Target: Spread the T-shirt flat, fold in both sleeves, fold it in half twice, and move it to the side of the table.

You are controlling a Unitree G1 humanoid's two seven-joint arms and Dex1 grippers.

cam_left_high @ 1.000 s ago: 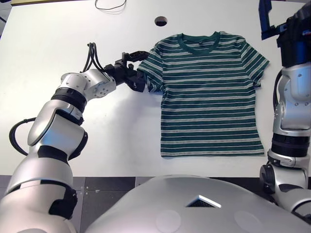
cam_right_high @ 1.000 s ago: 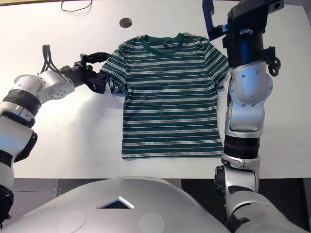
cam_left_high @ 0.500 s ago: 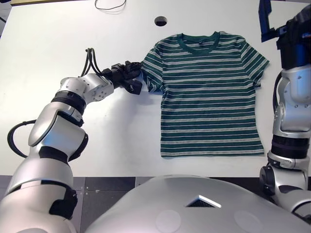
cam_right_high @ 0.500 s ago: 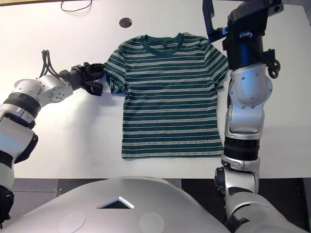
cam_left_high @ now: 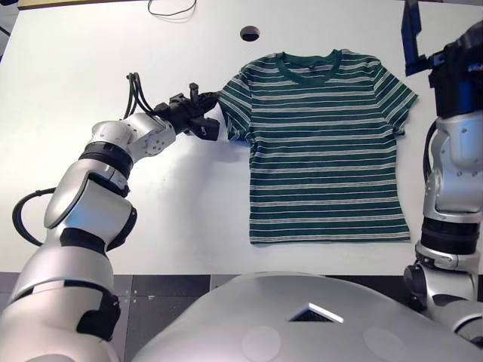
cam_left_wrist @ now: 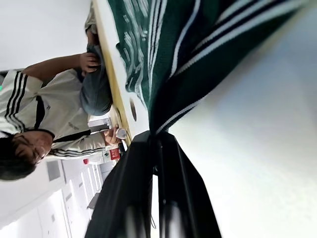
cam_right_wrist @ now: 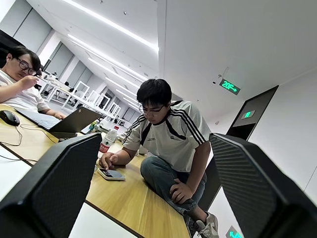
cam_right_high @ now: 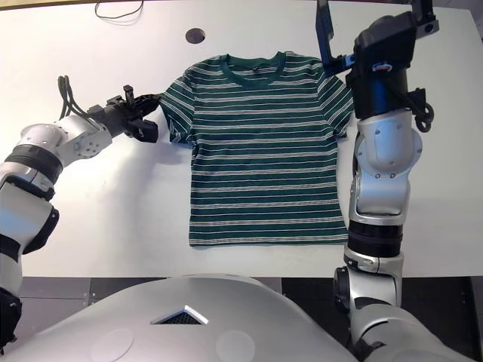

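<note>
A dark green T-shirt with white stripes [cam_left_high: 324, 143] lies spread flat on the white table [cam_left_high: 113, 45], collar toward the far edge, both sleeves out. My left gripper [cam_left_high: 213, 111] is at the hem of the shirt's left sleeve [cam_left_high: 232, 113]. In the left wrist view, the left gripper [cam_left_wrist: 157, 138] is shut on that striped hem [cam_left_wrist: 183, 106]. My right gripper [cam_right_high: 373, 19] is held high beside the shirt's right sleeve [cam_right_high: 341, 102], pointing upward. In its wrist view, the right gripper [cam_right_wrist: 156, 141] is open with nothing between its fingers.
A round hole [cam_left_high: 250, 32] is set in the table beyond the collar. A black cable [cam_left_high: 172, 9] loops at the far edge. Bare tabletop stretches to the left of the shirt and in front of it.
My left gripper, open around the left sleeve's edge a second ago, has shut on the hem. The right arm has shifted slightly downward.
</note>
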